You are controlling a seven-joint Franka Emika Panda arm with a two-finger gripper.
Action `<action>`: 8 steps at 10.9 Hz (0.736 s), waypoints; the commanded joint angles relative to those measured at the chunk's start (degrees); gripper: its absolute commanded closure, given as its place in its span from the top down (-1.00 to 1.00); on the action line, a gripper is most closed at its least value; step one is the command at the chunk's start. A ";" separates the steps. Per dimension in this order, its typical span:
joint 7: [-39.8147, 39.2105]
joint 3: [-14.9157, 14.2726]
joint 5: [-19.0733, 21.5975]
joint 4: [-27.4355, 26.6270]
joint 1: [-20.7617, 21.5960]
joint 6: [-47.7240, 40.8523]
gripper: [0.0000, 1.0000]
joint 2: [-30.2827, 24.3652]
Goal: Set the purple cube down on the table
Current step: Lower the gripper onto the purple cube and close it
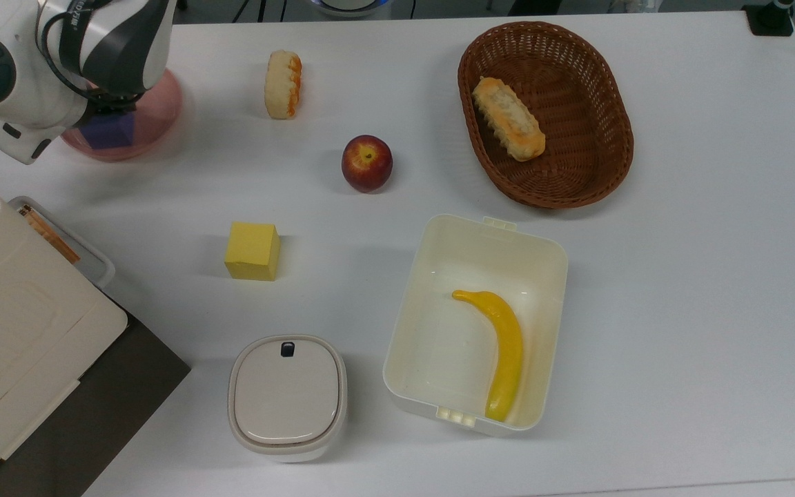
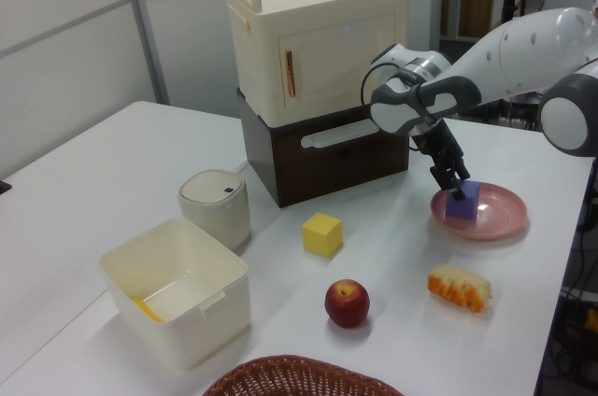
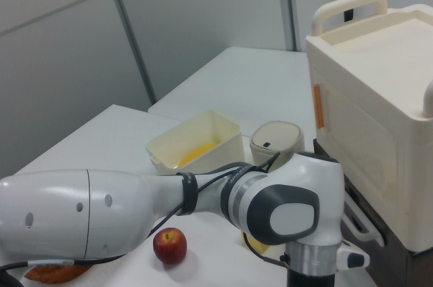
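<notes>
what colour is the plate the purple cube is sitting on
Pink. The plate under the purple cube shows best in the left view.

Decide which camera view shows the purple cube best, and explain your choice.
The left view: the purple cube sits on the pink plate with the pincer at it. In the top view the arm covers part of it.

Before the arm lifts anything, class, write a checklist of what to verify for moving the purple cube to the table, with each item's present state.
1. Small blue-violet foam cube on the round pink plate: ok.
2. Black two-finger gripper down at the cube: ok.
3. Fingers closed on the cube: cannot tell.
4. Bare white tabletop beside the plate for set-down: ok.
5. Yellow foam cube and red apple well apart from the plate: ok.
</notes>
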 commanded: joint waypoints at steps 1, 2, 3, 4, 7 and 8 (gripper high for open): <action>-0.69 -0.21 -2.03 -1.55 1.01 1.52 -0.29 -0.93; -0.69 -0.12 -2.03 -1.38 1.02 1.35 -0.46 -1.10; -0.61 -0.04 -2.03 -1.20 1.10 0.91 -0.52 -1.45; -0.52 0.14 -1.95 -1.11 1.19 0.30 -0.52 -2.33; 0.00 0.32 -1.51 -0.67 4.43 -4.79 -0.52 -5.67; 1.23 0.32 -1.25 0.20 5.92 -5.85 -0.50 -5.76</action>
